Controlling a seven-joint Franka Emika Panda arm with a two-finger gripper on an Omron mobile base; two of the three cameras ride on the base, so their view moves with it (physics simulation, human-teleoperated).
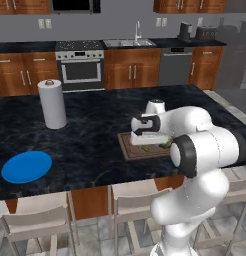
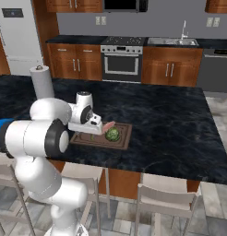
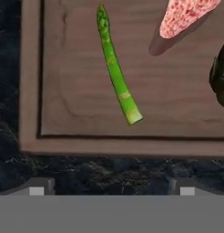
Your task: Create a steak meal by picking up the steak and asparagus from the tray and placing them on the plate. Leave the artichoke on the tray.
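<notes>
The brown wooden tray (image 3: 32,91) lies on the dark counter, and my hand hangs over it. On it lies the thin green asparagus (image 3: 116,75), with the pinkish steak (image 3: 186,16) beyond it and the dark green artichoke (image 3: 221,77) at the view's right edge. My gripper (image 3: 111,189) is open and holds nothing; its fingertips (image 3: 41,186) sit above the counter just off the tray's near border. From the right base view the steak (image 2: 108,126) and artichoke (image 2: 112,134) lie just right of the gripper (image 2: 85,131). The blue plate (image 1: 26,166) lies far left near the counter's front edge.
A white paper towel roll (image 1: 52,104) stands on the counter behind the plate. Stools (image 1: 37,225) line the counter's near side. A stove (image 1: 81,65) and sink (image 1: 129,43) run along the back wall.
</notes>
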